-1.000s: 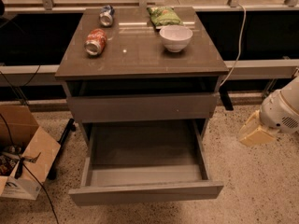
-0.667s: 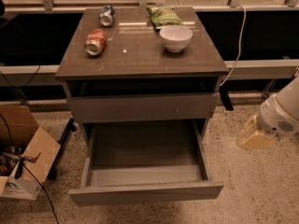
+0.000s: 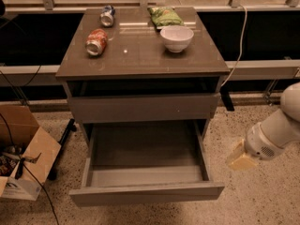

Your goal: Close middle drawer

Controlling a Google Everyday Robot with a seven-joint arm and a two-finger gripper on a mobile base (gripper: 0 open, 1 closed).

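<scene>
- The middle drawer [image 3: 146,193] is recorded as pulled far out of the cabinet [image 3: 140,62], toward the camera.
- Its bare grey tray is exposed; the flat front panel lies at the near edge, low over the speckled floor [image 3: 262,200].
- The upper drawer front [image 3: 143,107], directly above the open tray, is seen set into the cabinet.
- The gripper [image 3: 241,156] is located to the right of the middle drawer, near its right side wall but apart from it.
- A pale yellowish tip is presented at the end of the white arm [image 3: 276,132], pointing down and to the left.
- Whether the gripper is open or closed cannot be told; no contact with the drawer is observed.
- On the cabinet top are noted: a red can [image 3: 97,41] lying on its side, a second can [image 3: 107,16] behind it, a green bag [image 3: 165,17] and a white bowl [image 3: 176,37].
- An open cardboard box [image 3: 26,149] is seen on the floor left of the cabinet.
- A white cable [image 3: 241,41] is seen hanging behind the cabinet's right side.
</scene>
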